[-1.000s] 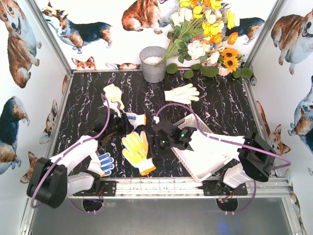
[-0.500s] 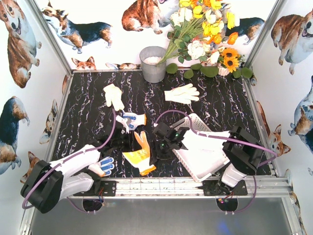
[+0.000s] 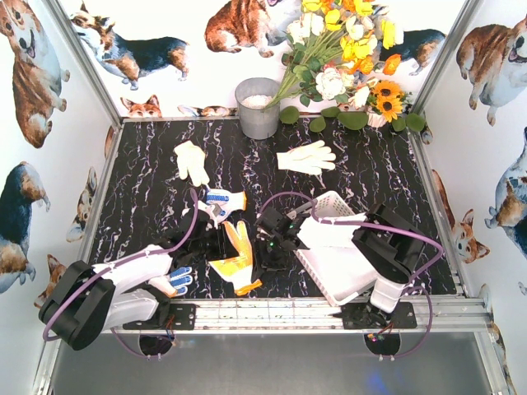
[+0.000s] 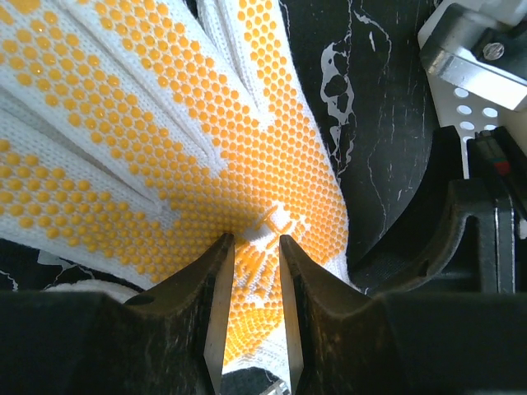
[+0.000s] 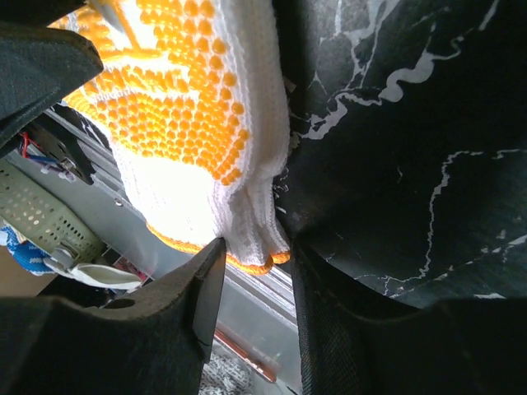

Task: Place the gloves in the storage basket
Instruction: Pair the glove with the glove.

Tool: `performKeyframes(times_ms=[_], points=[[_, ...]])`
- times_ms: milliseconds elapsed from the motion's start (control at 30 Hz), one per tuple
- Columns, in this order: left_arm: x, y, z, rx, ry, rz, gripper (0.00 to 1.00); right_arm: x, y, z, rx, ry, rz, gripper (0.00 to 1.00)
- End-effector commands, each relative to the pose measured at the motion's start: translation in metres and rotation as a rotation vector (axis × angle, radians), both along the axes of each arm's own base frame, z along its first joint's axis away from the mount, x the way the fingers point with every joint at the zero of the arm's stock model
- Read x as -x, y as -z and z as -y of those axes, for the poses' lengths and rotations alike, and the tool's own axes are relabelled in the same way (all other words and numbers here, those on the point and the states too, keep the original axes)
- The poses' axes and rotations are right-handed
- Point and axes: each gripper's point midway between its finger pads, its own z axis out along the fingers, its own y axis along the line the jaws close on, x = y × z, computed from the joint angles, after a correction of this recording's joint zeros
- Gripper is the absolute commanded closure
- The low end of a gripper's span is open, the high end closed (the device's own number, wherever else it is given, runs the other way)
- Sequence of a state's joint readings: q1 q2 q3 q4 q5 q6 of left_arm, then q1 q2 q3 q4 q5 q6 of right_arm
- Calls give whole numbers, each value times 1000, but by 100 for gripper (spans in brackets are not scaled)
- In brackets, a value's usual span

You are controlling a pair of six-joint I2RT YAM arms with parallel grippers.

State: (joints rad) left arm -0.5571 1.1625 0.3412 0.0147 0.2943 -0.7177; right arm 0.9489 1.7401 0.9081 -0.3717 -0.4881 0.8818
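left end effector (image 4: 255, 247) pinching yellow glove (image 3: 236, 252) palm; right end effector (image 5: 257, 247) straddles cuff, grip unclear. Likely shared lift to basket (image 3: 329, 200), 3 o'clock.

The black marbled table (image 3: 148, 189) carries a grey bucket (image 3: 258, 107) at the back, with a cream glove (image 3: 191, 161) and a white glove (image 3: 306, 156) before it. Nearer lie a blue-dotted glove (image 3: 221, 200), a yellow-palmed glove (image 3: 235, 259) and, at right, the white basket (image 3: 342, 276).

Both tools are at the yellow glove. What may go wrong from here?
The left tool pinches the yellow glove and the right tool is still closing on it; moving apart may stretch it or pull it from one grip. The left pinch holds only a small fold, so it may slip before reaching the basket.
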Motion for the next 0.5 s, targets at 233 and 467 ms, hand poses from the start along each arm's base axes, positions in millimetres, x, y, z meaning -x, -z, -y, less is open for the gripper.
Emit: performKeyframes(times_ms=[233, 467], points=[[9, 20, -11, -71, -17, -46, 76, 0, 0, -6, 1, -2, -34, 78], [1, -6, -12, -96, 26, 73, 73, -8, -22, -5, -28, 9, 14, 100]])
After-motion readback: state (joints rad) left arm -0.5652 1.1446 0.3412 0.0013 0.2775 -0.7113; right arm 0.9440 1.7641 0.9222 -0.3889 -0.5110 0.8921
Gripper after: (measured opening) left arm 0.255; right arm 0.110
